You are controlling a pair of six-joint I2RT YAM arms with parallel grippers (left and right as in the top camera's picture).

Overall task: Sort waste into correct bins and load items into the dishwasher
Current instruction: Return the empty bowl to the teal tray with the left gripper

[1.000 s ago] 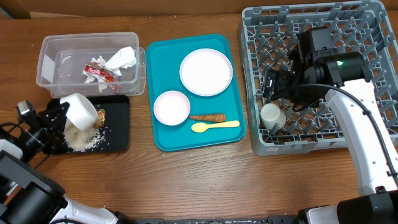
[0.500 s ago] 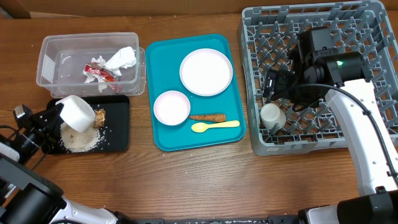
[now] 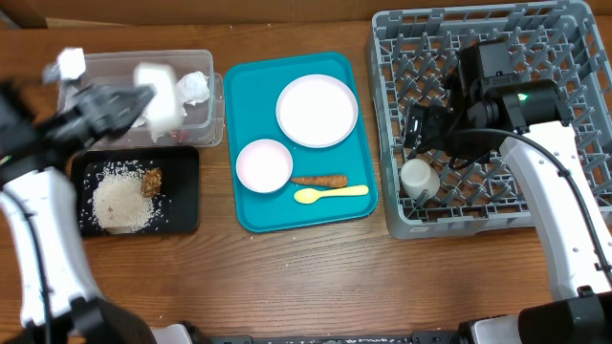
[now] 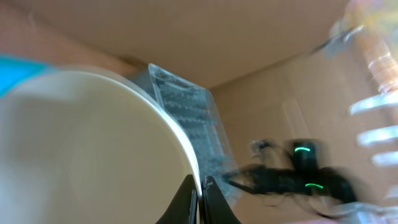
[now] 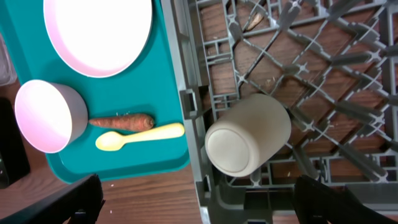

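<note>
Cup point(image 3: 161, 94) | rim pinched by left gripper point(image 4: 196, 194) | far left; rack point(image 3: 574, 38) well to right | right gripper point(image 3: 421, 129) nearer rack, fingers spread, empty

Table point(image 3: 306, 287): brown wood, grain running left to right, matte finish. Past its far edge, a tan cardboard-like panel point(image 3: 191, 8) shows as a narrow strip. Left wrist view, blurred: tan boards point(image 4: 205, 37) meet at a dark crease. Light is even and diffuse; shadows are soft and short.
</note>
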